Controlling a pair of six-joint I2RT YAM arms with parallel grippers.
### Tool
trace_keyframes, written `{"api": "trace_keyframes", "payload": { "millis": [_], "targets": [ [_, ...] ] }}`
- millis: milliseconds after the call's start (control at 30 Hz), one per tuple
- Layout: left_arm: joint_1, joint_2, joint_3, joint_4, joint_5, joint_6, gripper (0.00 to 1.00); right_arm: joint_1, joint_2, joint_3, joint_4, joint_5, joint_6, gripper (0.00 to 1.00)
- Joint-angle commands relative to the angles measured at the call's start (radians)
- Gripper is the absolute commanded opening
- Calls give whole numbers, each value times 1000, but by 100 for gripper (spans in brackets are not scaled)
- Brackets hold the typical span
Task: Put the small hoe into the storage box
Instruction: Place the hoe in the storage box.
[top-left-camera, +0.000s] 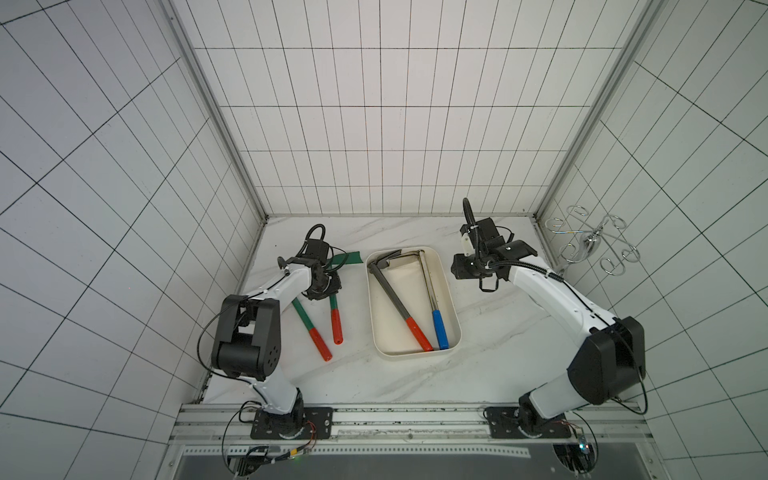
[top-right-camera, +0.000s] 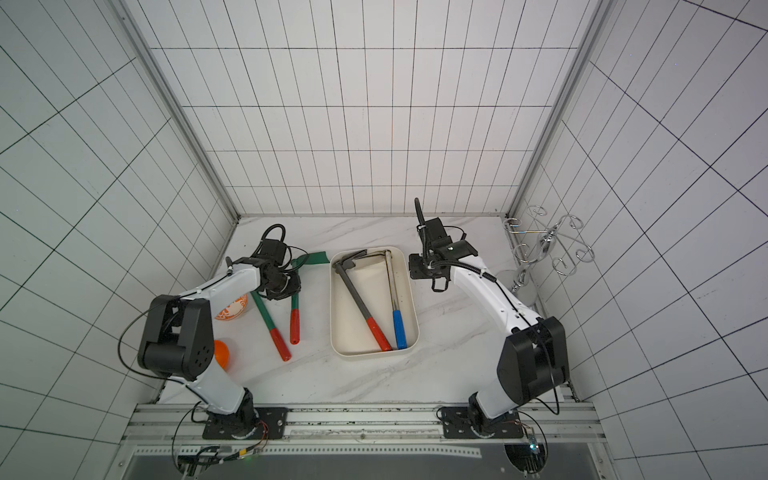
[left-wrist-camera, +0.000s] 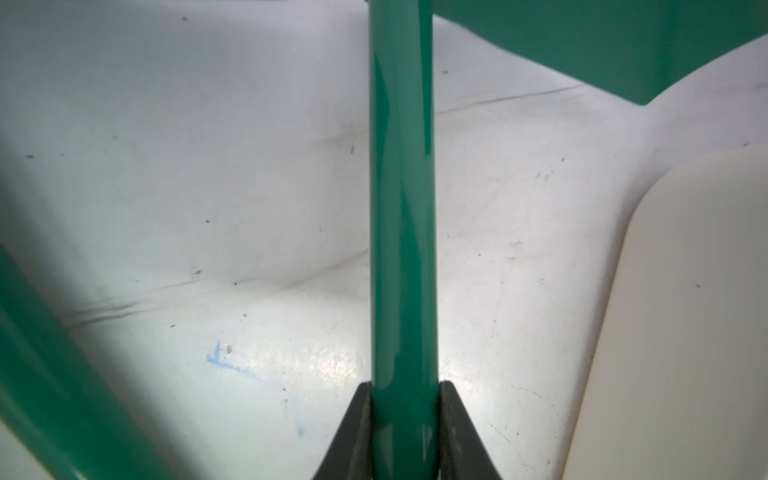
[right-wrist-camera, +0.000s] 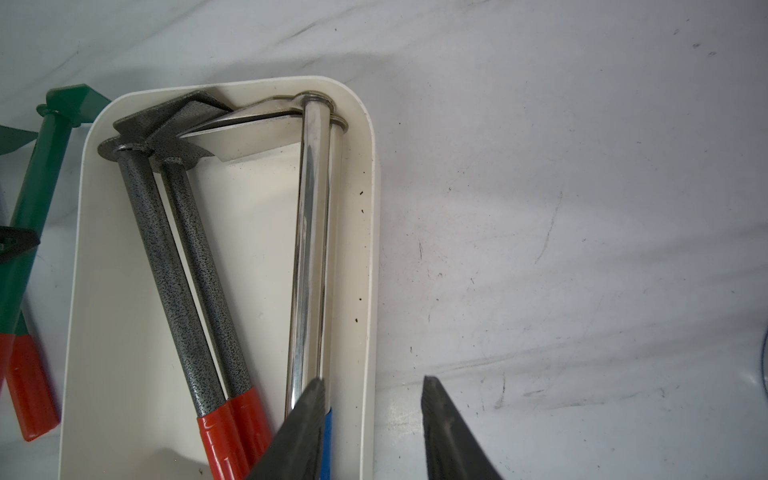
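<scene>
Hoes (top-left-camera: 390, 291) inside storage box (top-left-camera: 409, 282)

White tiled walls (top-left-camera: 374, 124) with dark grid lines enclose a marble-patterned tabletop (top-left-camera: 498, 353)

The left arm (top-left-camera: 282, 286) is reaching forward, wrist bent downward, and the left tool (left-wrist-camera: 405, 388) is pinching a green hoe shaft (left-wrist-camera: 401, 208) tightly between its fingers. The right arm (top-left-camera: 544, 286) is reaching forward likewise; the right tool (right-wrist-camera: 372, 386) is hanging with jaws parted, gripping nothing.
</scene>
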Motion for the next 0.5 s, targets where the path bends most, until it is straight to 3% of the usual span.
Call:
{"api": "trace_keyframes", "payload": {
  "millis": [0,233,467],
  "targets": [
    [1,32,-12,57,-5,-14,0,-8,-14,-14,-23,-9,5,40],
    [-2,93,12,63,-24,-8,0,-8,-11,-17,-23,-5,1,40],
    [-1,129,83,20,-89,1,21,-9,-11,-22,-23,-3,-2,40]
  ]
}}
